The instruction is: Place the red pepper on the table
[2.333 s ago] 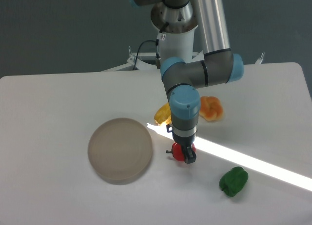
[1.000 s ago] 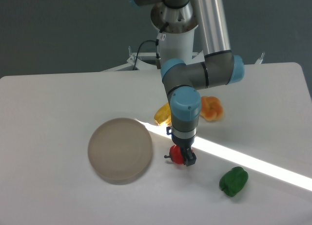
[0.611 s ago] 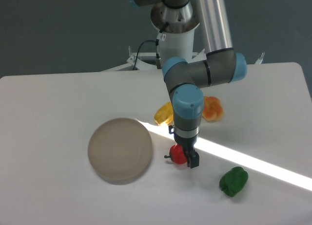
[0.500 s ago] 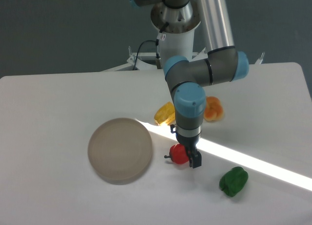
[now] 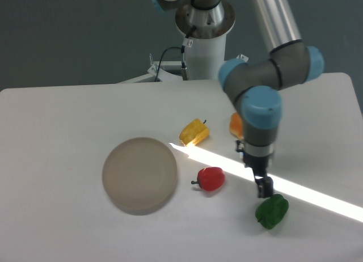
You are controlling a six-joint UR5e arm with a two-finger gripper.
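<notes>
The red pepper (image 5: 211, 178) lies on its side on the white table (image 5: 62, 126), its dark stem pointing left, a little right of the round disc. My gripper (image 5: 263, 185) hangs well to the right of it, just above the green pepper (image 5: 271, 211), and holds nothing. Only one dark finger (image 5: 265, 186) shows clearly, so the gap between the fingers is not visible.
A round grey-beige disc (image 5: 139, 174) lies left of the red pepper. A yellow pepper (image 5: 194, 132) sits behind it. An orange object (image 5: 236, 125) is partly hidden by the arm. A bright strip of light crosses the table diagonally.
The gripper has let go of the red pepper and swung right to above the green pepper. The red pepper stays on the table where it was set.
</notes>
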